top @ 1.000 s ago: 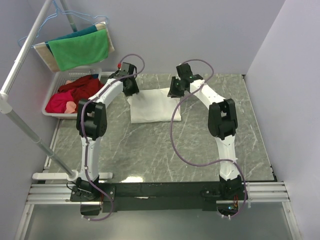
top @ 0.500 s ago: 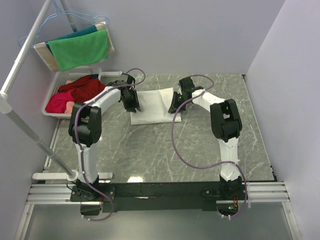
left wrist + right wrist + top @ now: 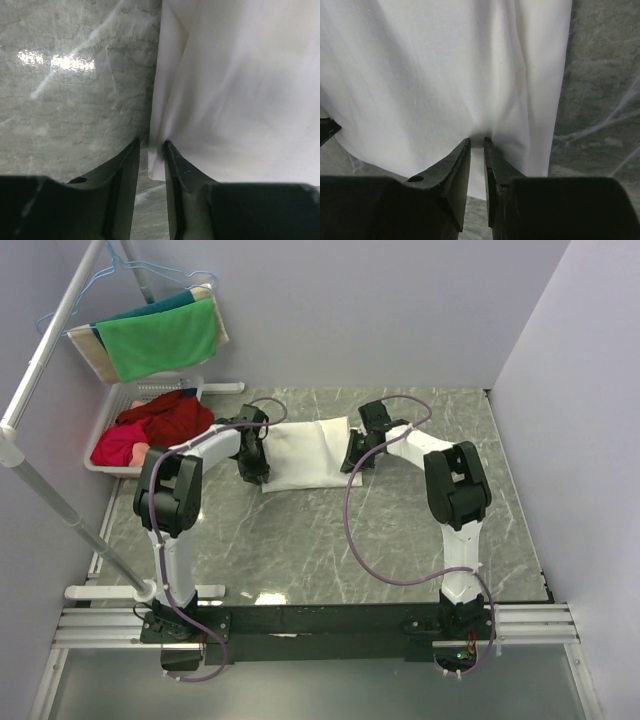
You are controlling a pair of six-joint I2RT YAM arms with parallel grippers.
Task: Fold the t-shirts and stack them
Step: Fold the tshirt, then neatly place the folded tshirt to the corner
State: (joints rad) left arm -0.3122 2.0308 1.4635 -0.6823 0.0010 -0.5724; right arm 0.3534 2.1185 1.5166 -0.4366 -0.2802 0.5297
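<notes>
White folded cotton t-shirt (image 3: 305, 452): soft, limp, light. Left jaws are still open around a side edge and right jaws pinch the other, seemingly through several layers.

White links (image 3: 205, 445), black joints (image 3: 165, 502), purple cables (image 3: 347, 510), black pincer fingers (image 3: 125, 170).

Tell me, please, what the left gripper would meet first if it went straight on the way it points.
The white t-shirt: the left gripper has its jaws still open around its edge, so it would push into that cloth, probably with the table close beneath; depth is unclear.
</notes>
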